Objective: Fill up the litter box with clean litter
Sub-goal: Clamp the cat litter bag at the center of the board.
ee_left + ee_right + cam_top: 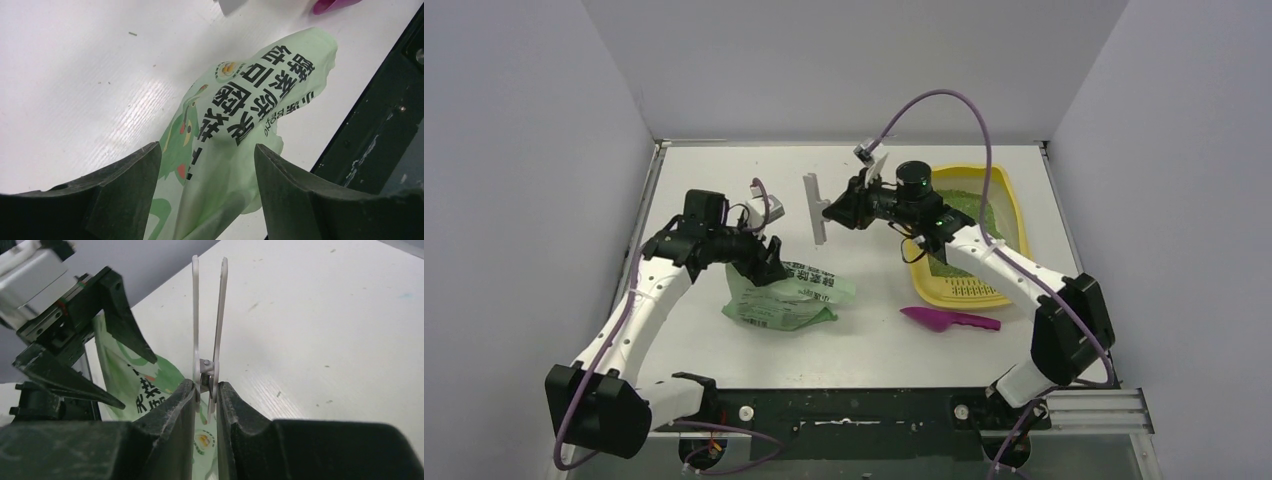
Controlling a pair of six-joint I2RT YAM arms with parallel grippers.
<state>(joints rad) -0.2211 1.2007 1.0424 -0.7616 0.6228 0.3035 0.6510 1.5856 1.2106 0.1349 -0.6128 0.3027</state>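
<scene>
The right arm (994, 262) slants over the litter box (969, 293) at the right edge, covering a band across its middle from above. The white clip (814, 208) in the right fingers (175, 410) bars the middle. The green bag (789, 298) fills the gap between the spread left fingers (125, 190). The surface (879, 345) lies bare between the bag and the magenta scoop (949, 319), and along the far edge.

Print is seen on the light-green bag (240, 150). Two rows of bold black Chinese characters (260, 95) are carried along its face. In the left wrist view they are shown turned over and cannot be read with certainty. A line of small Latin lettering (270, 119) is set beside these rows, too small to be made out. A round emblem (227, 68) is printed at the end of the rows.
</scene>
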